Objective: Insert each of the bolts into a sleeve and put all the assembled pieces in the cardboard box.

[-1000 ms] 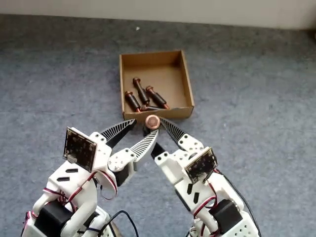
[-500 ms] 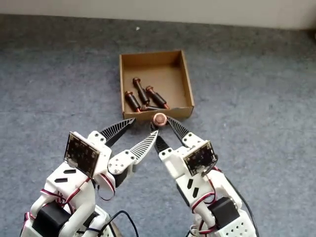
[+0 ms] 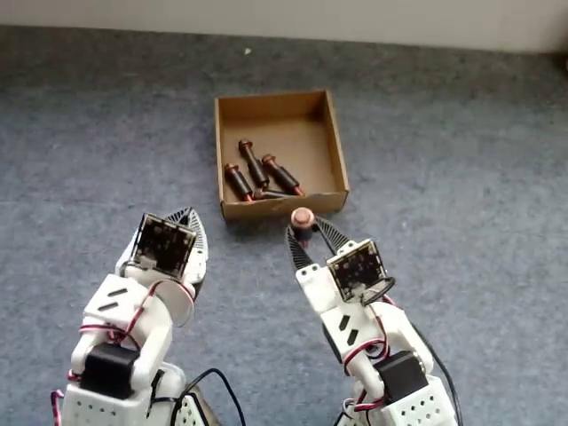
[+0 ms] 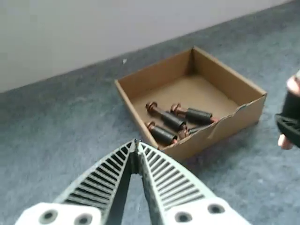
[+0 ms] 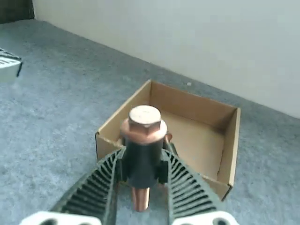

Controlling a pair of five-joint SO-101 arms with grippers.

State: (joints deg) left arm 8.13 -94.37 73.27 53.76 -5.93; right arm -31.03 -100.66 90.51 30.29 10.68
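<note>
The grey worktop [image 3: 461, 177] carries the cardboard box [image 3: 297, 133], open-topped, with several assembled pieces [image 3: 257, 173] lying inside. The left claw [image 4: 136, 146] is pinched together and empty, parked clear of the box. The right claw [image 3: 303, 235] is clamped on a sleeved bolt [image 5: 142, 157] — upright, head up, just outside the box's near wall, probably so it can go over that wall.
</note>
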